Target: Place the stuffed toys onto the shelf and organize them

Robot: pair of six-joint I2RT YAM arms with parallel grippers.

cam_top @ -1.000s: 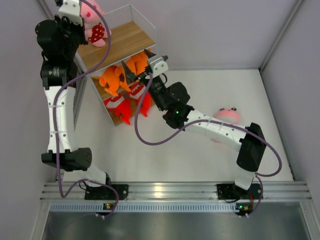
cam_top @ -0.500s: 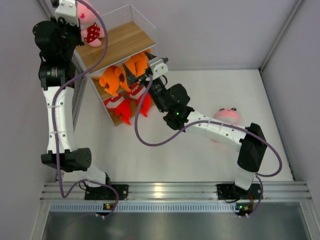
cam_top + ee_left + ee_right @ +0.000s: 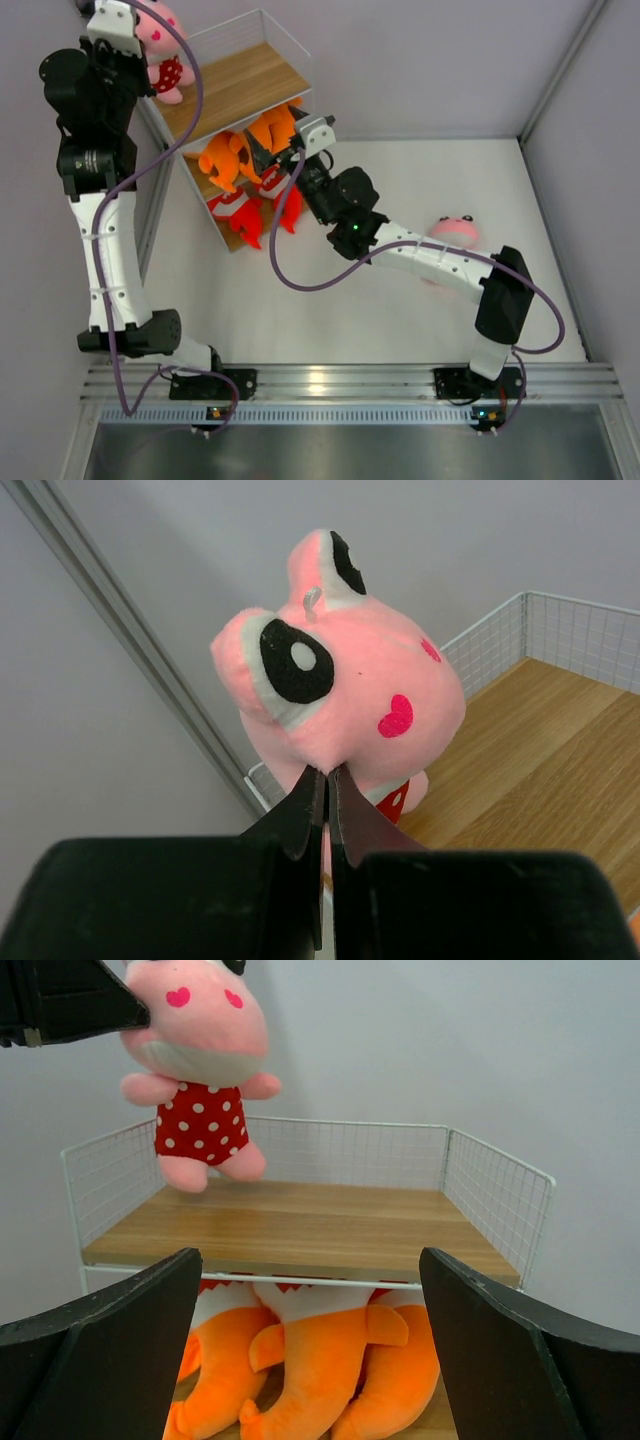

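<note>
Surface [image 3: 400, 320] near the arm bases carries a second pink toy [image 3: 455, 230], lying well to the right of the shelf [image 3: 240, 85] and partly hidden behind the right arm. Only the top view shows this one. That view alone also shows the red sharks [image 3: 245, 210] on the shelf's lowest tier.

Closer to the shelf, the right claw [image 3: 310, 1252] faces its front with jaws spread wide and nothing between them. Its own camera looks across the bare top board to the orange sharks [image 3: 310, 1360] packed on the tier beneath.

Farthest off, at the shelf's left rear corner, the left claw [image 3: 327, 772] is pinched tight on the pink toy [image 3: 350, 680], gripping the plush by its head. The right wrist view shows what the left cannot: the whole red polka-dot dress and the feet dangling by the top board's back-left wire wall.

Since a second ago, the left arm has carried the pink toy leftward from over the top board toward the shelf's left edge. The right arm has barely shifted.
</note>
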